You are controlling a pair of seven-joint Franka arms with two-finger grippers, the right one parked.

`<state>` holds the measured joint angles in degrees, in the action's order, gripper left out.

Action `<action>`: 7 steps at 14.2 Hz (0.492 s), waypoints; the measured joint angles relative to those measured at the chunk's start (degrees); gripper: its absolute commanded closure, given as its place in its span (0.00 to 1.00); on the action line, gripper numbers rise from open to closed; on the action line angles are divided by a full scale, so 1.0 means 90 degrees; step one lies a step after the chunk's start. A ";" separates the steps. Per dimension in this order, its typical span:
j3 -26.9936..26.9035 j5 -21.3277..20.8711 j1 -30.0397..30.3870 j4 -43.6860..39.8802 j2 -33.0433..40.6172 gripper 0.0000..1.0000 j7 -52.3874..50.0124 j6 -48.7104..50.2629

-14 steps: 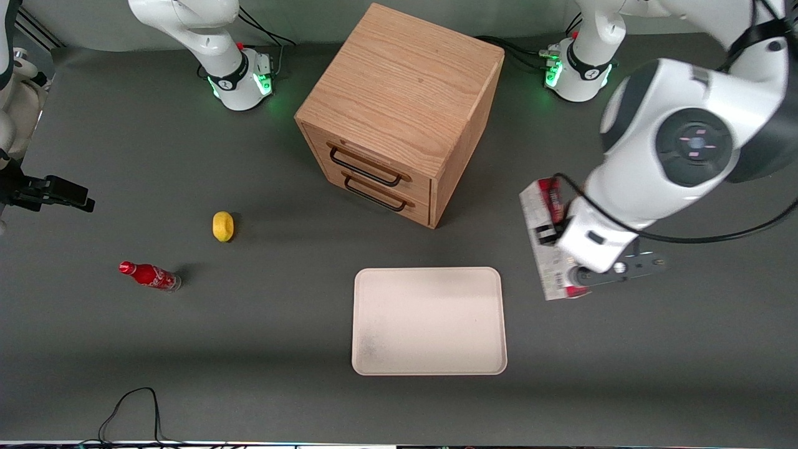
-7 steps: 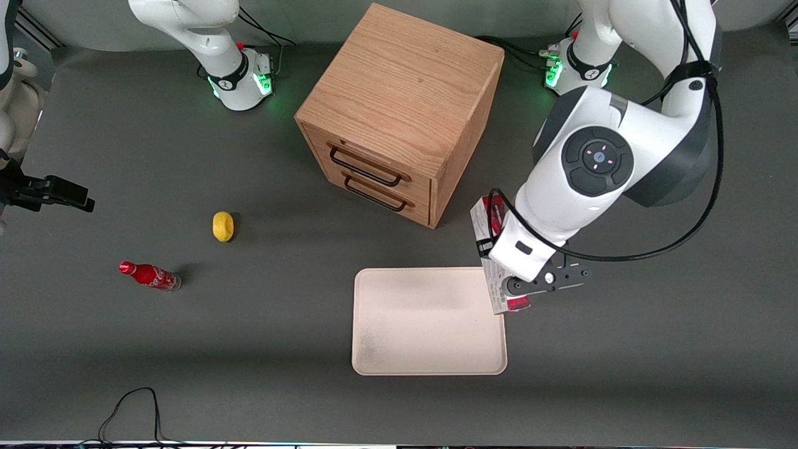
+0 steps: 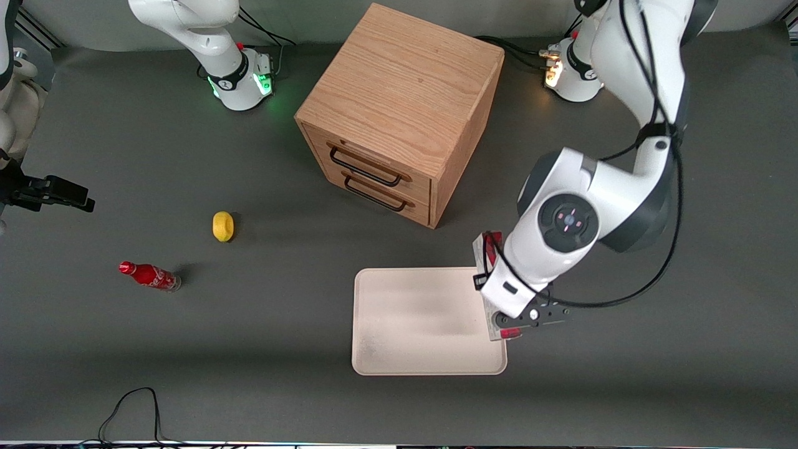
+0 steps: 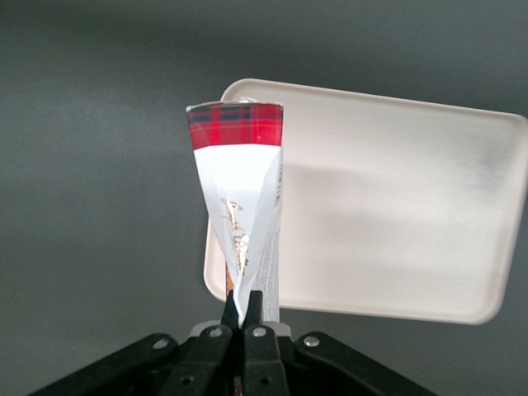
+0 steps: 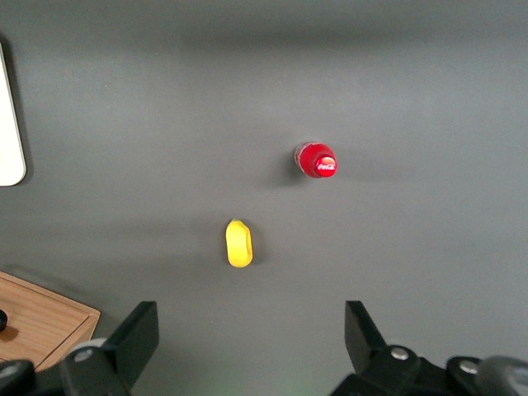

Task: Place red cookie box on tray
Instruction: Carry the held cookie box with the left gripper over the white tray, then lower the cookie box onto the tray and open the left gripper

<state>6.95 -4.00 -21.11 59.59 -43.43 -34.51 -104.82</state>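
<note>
The gripper (image 4: pixel 244 318) has its jaws pinched tight on the slim cardboard red cookie box (image 4: pixel 245 206), tartan band at one end, white panel w/ gold script. Box hangs over the working-arm edge of the smooth cream tray (image 3: pixel 424 324), not resting on it. Nearby: 1 oak 2-drawer cabinet (image 3: pixel 399 106), 1 yellow lemon (image 3: pixel 222 226), 1 red soda bottle (image 3: pixel 149 275) toward the parked arm's end.

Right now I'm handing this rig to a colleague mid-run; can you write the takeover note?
Gripper: shut on the red cookie box, held in the air over the tray's edge at the working arm's end.
Tray: on the table, in front of the wooden drawer cabinet, nothing on it yet.
Done: box picked up and carried to the tray.
Left: lower the box onto the tray, release, withdraw.
</note>
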 measured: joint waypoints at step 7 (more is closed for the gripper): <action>-0.0003 -0.0301 0.0055 0.0331 -0.0616 1.00 0.0227 -0.1032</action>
<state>6.93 -6.71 -20.61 62.56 -48.98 -32.46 -114.11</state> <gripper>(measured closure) 0.974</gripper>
